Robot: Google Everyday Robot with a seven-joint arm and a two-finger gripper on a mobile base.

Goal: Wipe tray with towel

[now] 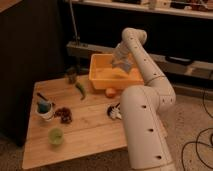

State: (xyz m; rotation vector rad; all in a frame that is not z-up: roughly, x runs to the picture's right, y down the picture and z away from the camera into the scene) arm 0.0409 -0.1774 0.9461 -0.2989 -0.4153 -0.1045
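A yellow tray [102, 75] stands at the far right of the wooden table [85, 125]. My white arm reaches up and over from the front right and bends down toward the tray. My gripper [121, 64] is above the tray near its right side, and a pale grey towel [125, 65] hangs at its tip against the tray's inner floor. The arm hides the tray's right rim.
An orange [110, 92] lies just in front of the tray. A green pepper [80, 90], a dark jar [71, 75], a white cup with utensils [45, 109], a dark snack pile [63, 114], a green cup [55, 136] and a black-white object [114, 111] sit on the table. Dark shelving stands behind.
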